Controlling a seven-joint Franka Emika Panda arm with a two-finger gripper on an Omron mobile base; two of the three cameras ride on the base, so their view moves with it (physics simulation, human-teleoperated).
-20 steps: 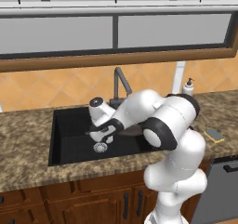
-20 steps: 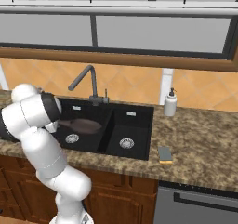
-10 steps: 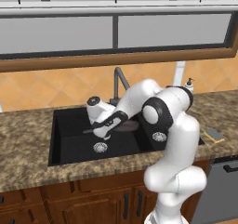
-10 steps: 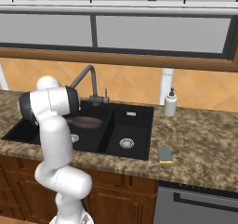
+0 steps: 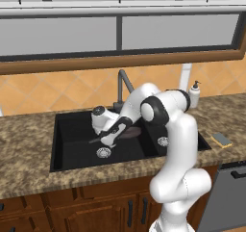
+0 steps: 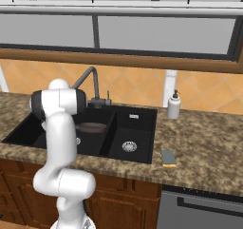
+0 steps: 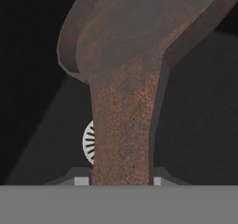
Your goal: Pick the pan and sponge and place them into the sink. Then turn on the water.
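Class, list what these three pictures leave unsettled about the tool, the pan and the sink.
- Tool grip: hand view, fingers run under the pan handle; open or shut unclear.
- Pan's resting contact: left base view, arm covers it.
- Sink large basin: right base view, arm hides much.
- Sponge scrub layer: too small.

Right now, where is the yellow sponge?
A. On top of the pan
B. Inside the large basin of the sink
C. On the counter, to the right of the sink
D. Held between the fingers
C. The sponge lies flat on the granite counter to the right of the sink, in front of the soap bottle, while the gripper is over the large basin with the pan.
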